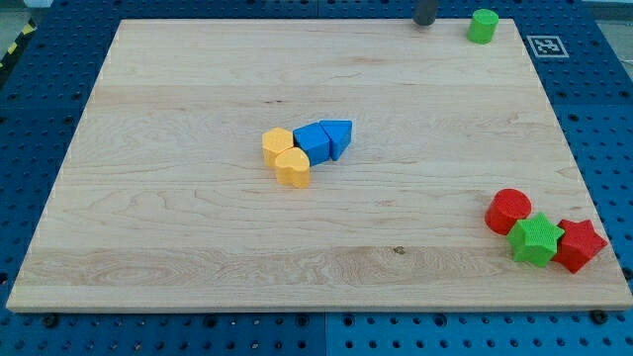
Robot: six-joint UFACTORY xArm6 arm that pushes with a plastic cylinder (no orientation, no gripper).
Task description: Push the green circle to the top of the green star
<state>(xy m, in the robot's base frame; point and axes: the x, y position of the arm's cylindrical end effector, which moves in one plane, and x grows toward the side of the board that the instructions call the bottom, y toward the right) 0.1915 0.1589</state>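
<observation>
The green circle [483, 26] stands at the view's top right corner of the wooden board [198, 227]. The green star [535, 240] sits near the view's bottom right, between a red circle [508, 211] on its upper left and a red star [580, 245] on its right, touching both. My tip [424, 22] is at the view's top edge, a short way left of the green circle and apart from it. Only the rod's lower end shows.
Near the board's middle sits a tight cluster: a yellow hexagon [278, 146], a yellow heart-like block [293, 167], a blue cube [314, 141] and a blue triangle [337, 136]. A marker tag [546, 45] lies beyond the board's top right corner.
</observation>
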